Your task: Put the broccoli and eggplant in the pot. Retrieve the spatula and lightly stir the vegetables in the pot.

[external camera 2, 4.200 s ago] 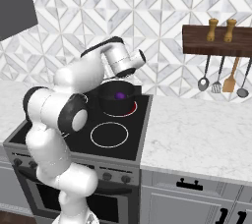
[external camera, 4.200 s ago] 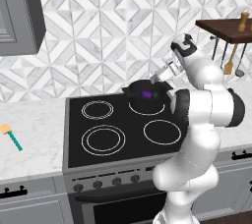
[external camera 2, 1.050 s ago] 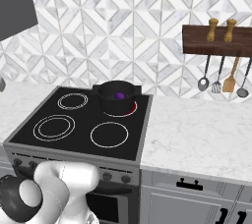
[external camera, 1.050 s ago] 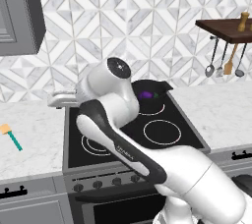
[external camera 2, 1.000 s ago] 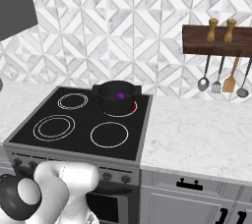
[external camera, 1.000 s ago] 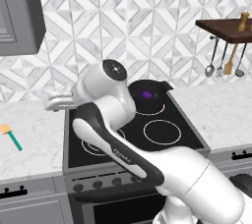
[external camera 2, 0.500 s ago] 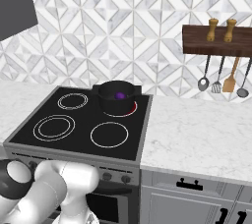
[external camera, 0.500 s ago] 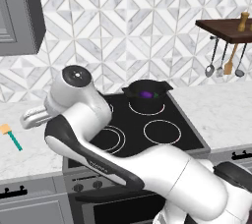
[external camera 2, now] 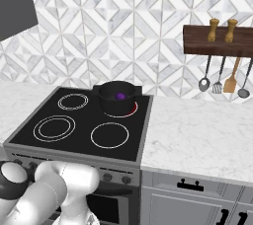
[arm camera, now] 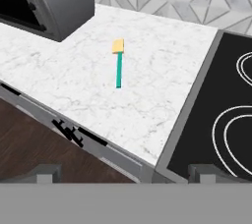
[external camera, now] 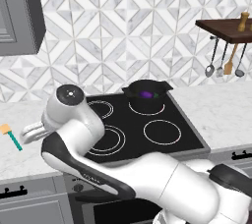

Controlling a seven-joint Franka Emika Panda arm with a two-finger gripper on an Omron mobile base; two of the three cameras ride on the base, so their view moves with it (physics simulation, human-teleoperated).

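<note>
The arm bends low across the front of the stove and reaches left over the marble worktop (external camera: 19, 161), its gripper (external camera: 30, 130) spread wide open with nothing between the jaws, hovering above the worktop just right of the spatula (external camera: 10, 136). The spatula lies flat on the worktop left of the stove (external camera: 162, 142), apart from everything else; it has a thin teal handle and a small flat yellow-orange square blade, and in the hand view the spatula (arm camera: 118, 62) lies with the blade at the end pointing toward the backsplash. In the left base view its outline is small and the blade shape is hard to make out. Farther back, on the far right burner of the stove, stands the round black pot (external camera: 145, 95), also clear from the right base view (external camera 2: 117, 98). Inside it a glossy purple patch shows the eggplant (external camera: 145, 94), with its cap not discernible; the pot's wall hides the rest of the interior, so the broccoli cannot be made out. In the right base view the arm's elbow is cut off at the lower left edge.
</note>
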